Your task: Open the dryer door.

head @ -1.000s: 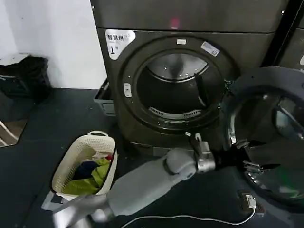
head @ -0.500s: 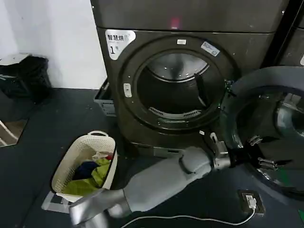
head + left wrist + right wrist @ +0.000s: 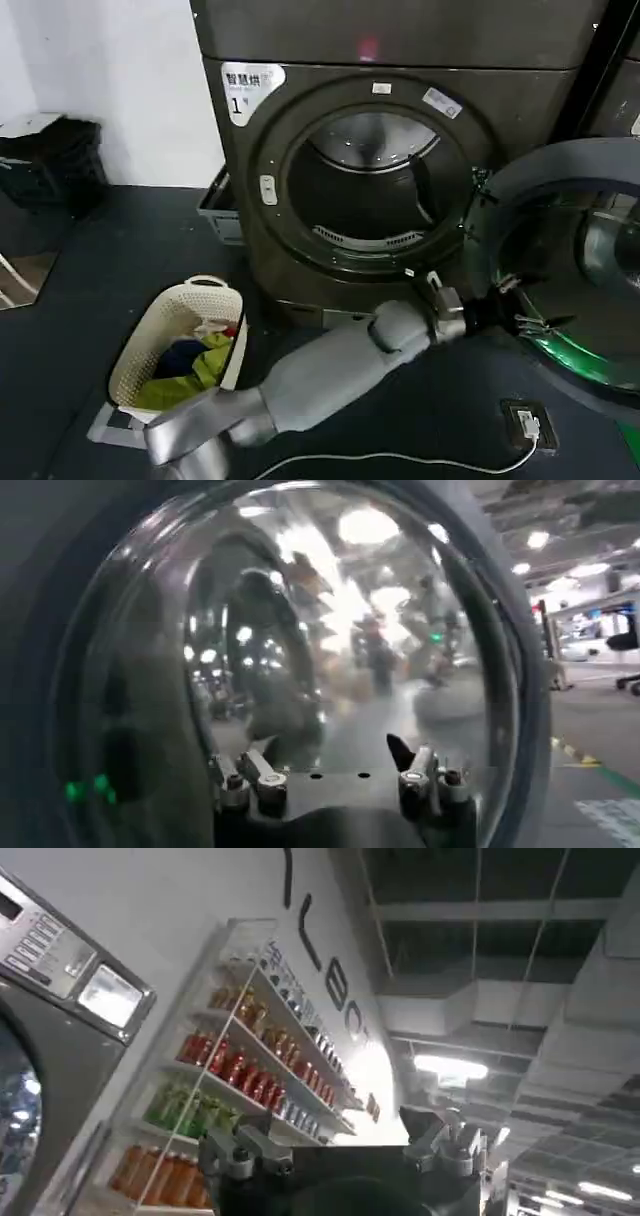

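Dryer door [image 3: 570, 270] swung wide to the right of the machine w/ the white "1" label [image 3: 243, 92], drum opening [image 3: 372, 190] fully exposed, grey inner face and domed glass toward the camera. Left gripper [image 3: 508, 312] stretched out right at the inner face, fingers spread, gripping nothing. Right gripper [image 3: 345, 1148] parked up high, aimed at shelves [image 3: 240, 1078] and ceiling, jaws apart, empty. Judging the door: rigid, fairly heavy, hinged, so swings on an arc. Glass dome [image 3: 330, 650] slick, prob. poor purchase. Best contact likely the rim or grey inner ring. Task looks about done.
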